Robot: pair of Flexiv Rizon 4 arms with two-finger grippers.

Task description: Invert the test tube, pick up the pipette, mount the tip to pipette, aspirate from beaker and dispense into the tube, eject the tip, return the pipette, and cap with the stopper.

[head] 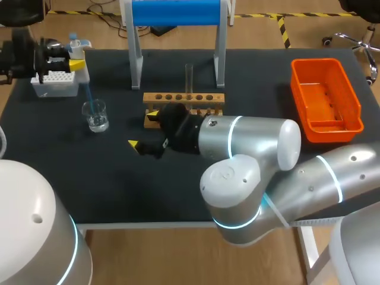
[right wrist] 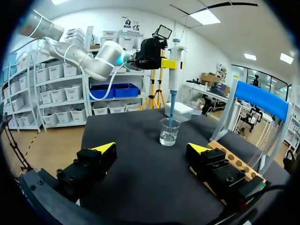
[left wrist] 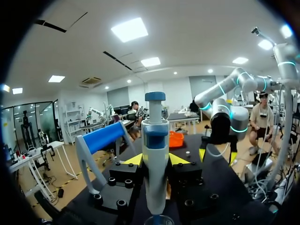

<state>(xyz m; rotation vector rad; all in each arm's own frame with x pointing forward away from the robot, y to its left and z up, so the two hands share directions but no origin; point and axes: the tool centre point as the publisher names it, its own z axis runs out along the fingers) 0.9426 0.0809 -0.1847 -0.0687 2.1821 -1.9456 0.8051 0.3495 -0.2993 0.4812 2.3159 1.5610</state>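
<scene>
My left gripper (head: pixel 70 57) is shut on the white-and-blue pipette (head: pixel 75 47), held upright at the table's far left. Its blue tip (head: pixel 88 95) slants down into the glass beaker (head: pixel 95 116), which holds clear liquid. In the left wrist view the pipette (left wrist: pixel 155 150) stands between the fingers, with the beaker rim (left wrist: pixel 159 219) just below. My right gripper (head: pixel 143 129) is held open above the mat in front of the wooden rack (head: pixel 184 98). A clear test tube (head: pixel 189 76) stands upright in that rack. The right wrist view looks past its gripper (right wrist: pixel 152 149) at the beaker (right wrist: pixel 169 132) and pipette (right wrist: pixel 174 61).
A white tip box (head: pixel 55 83) sits at the far left, beside the left gripper. A blue roller on a white stand (head: pixel 178 13) rises behind the rack. An orange bin (head: pixel 325 101) lies at the right side of the mat.
</scene>
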